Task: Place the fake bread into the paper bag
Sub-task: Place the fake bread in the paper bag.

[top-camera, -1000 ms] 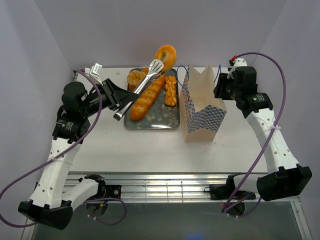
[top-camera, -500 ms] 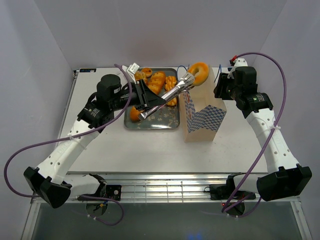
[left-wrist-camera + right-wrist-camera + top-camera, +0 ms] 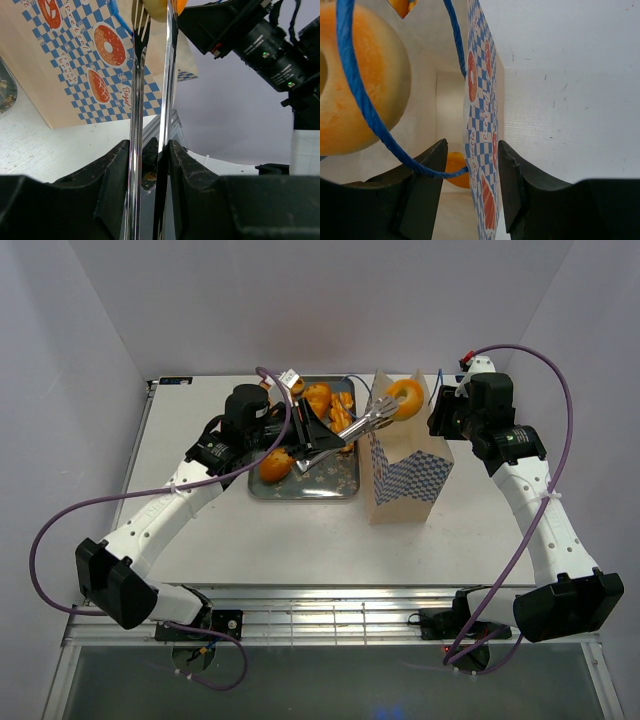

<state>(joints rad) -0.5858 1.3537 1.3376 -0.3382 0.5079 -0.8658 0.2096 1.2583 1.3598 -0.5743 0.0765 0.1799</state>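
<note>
Over the open top of the paper bag (image 3: 405,475) hangs the ring donut (image 3: 407,398), one piece of the fake bread. It is round, so it has no long side; its hole faces up and a bit to the side. Shiny metal tongs (image 3: 352,427) pinch it at their tips. The tongs run in a long slanted line from the left gripper (image 3: 312,438) up to the bag. The left gripper is squeezed shut on the two tong arms, which the left wrist view shows up close. That view also shows bread pictures on the bag's blue checks. The right gripper (image 3: 440,415) sits at the bag's far side. Its fingers (image 3: 515,190) stand apart with the bag's thin wall between them, not squeezing it. The right wrist view looks down inside the bag, where one orange piece (image 3: 457,170) lies at the bottom, past a blue cord handle (image 3: 365,110). More orange pastries (image 3: 320,400) sit on the grey tray (image 3: 330,480), just beside the bag.
</note>
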